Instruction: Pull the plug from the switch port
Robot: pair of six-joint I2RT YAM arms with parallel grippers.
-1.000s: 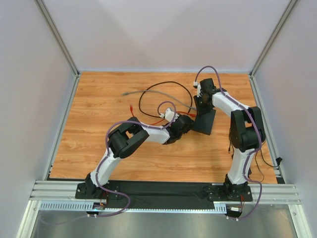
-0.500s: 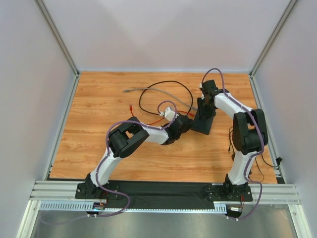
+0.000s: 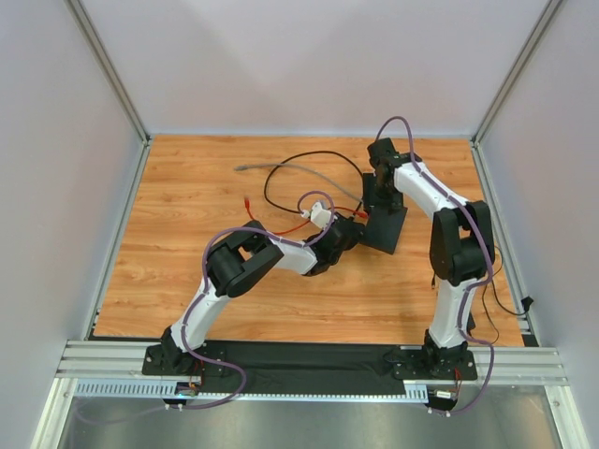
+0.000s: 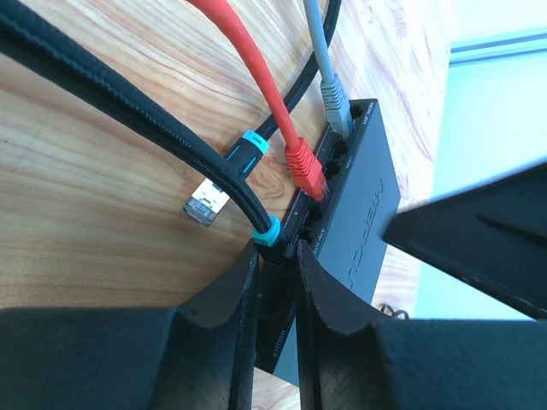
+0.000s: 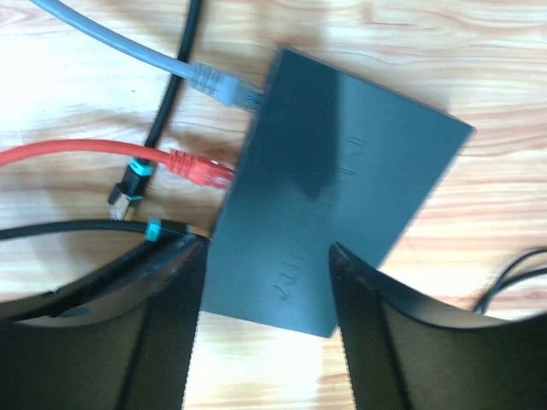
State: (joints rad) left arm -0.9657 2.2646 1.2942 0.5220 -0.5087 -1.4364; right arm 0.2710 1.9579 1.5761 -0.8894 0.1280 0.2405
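Left gripper (image 4: 275,260) clamped on black plug (image 4: 273,243), which sits at end port of switch (image 4: 363,213); switch flat on table, right of centre.

Risk: latch holds, so pull drags switch, yanking red plug (image 4: 305,169) and grey plug (image 4: 335,101).

Right gripper (image 5: 265,252) spread wide over switch, contact unclear, may not pin it.

Since second ago: right wrist shifted leftward, farther back; left arm, switch unmoved.

In the left wrist view the left fingers (image 4: 224,320) hid the plug (image 4: 270,232) below its teal collar, and the switch's near end lay hidden behind them toward 6 o'clock. A blurred dark shape (image 4: 479,231) at 3 o'clock was unidentifiable. The right wrist view was blurred: switch lettering unreadable, a black cord (image 5: 510,271) cut off at 4 o'clock.
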